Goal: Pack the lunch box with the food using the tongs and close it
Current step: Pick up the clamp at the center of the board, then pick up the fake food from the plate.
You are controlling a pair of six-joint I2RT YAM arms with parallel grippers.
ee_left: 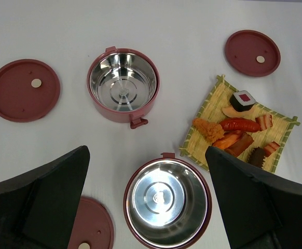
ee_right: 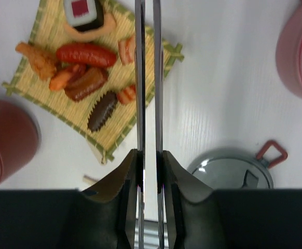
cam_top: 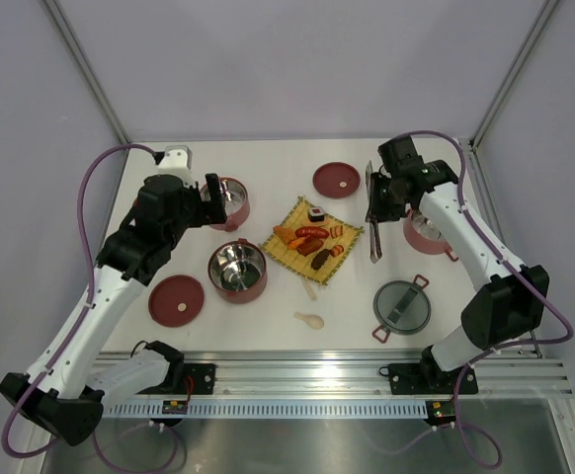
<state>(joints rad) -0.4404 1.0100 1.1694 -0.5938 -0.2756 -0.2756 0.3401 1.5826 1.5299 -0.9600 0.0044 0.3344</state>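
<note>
Since every piece of food (ee_right: 86,54) lies on the yellow woven mat (ee_left: 218,101), we log the packing as not begun. Done, judging by the layout: the lunch box (cam_top: 238,293) is taken apart and spread out, and the tongs (ee_right: 148,78) are in hand. Left to do: carry each piece across, stack the tiers, fit the lids, clip shut.

Effectors. The right gripper (ee_right: 149,155) is pinched on the tongs, one finger on each slim arm, so the arms run almost parallel with a thin gap. They sit just off the mat's right-arm corner and cross its edge in the wrist view (the tips leave that picture; we see nothing carried). The left gripper (ee_left: 146,150) is spread wide with nothing in it, on the mat's left-arm side above two tiers.

Containers.
- Far tier (ee_left: 122,85) and near tier (ee_left: 166,199), both on the mat's left-arm side: bare steel inside, empty.
- Third tier (cam_top: 424,245), on the mat's right-arm side past the tongs: the arm covers much of it, so we cannot vouch for its contents.
- Red disc lids: one (ee_left: 252,53) beyond the mat's far corner, and two (ee_left: 24,90) (ee_left: 96,228) further from the mat than the two tiers.
- Grey top lid (cam_top: 402,306): flat, nearer the bases than the mat.
- Small cream spoon (cam_top: 309,319): near the mat's near corner.
</note>
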